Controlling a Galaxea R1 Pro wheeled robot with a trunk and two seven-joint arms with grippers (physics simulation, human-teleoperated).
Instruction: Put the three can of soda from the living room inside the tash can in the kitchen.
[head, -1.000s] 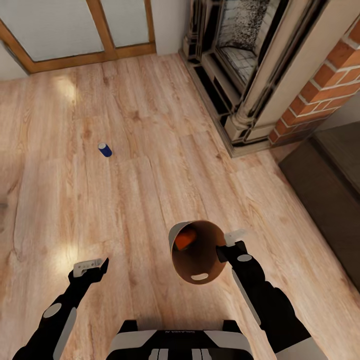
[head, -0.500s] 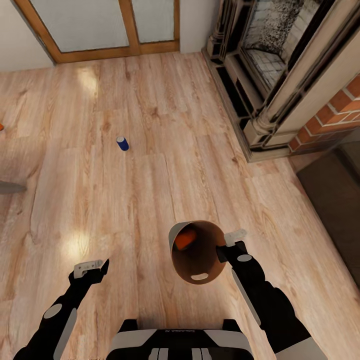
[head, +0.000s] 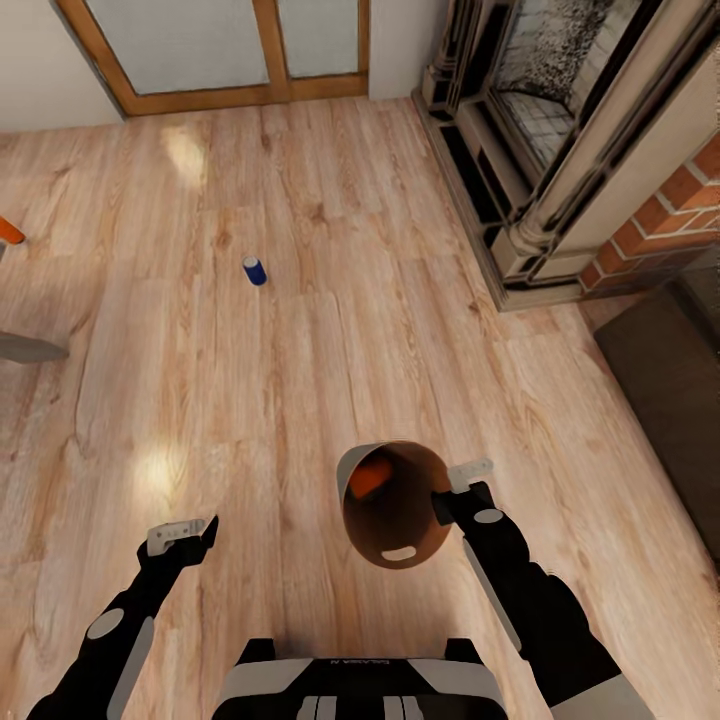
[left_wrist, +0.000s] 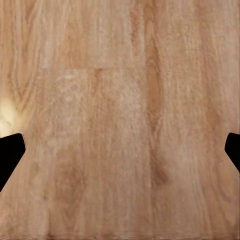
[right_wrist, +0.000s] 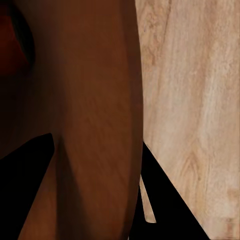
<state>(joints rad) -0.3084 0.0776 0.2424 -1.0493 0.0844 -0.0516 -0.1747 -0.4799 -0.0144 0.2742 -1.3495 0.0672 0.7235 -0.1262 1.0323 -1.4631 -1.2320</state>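
We look down on a warm wood-plank floor (head: 330, 300), and in our right gripper (head: 448, 492) we hold a small round tapered bin with a copper-brown inside (head: 400, 510), its fingers clamped over the rim, one inside the wall and one outside. The bin hangs tilted above the floor, mouth toward us, and an orange soda can (head: 366, 478) lies inside against its far wall. Our left gripper (head: 182, 533) hovers over bare planks with its jaws spread wide and nothing between them. A dark blue soda can with a silver top (head: 255, 270) stands on the floor well ahead, near a wood-framed glass door (head: 215, 45). Another orange can (head: 10, 230) shows at the far left edge. A brick fireplace (head: 560, 150) stands at our right.
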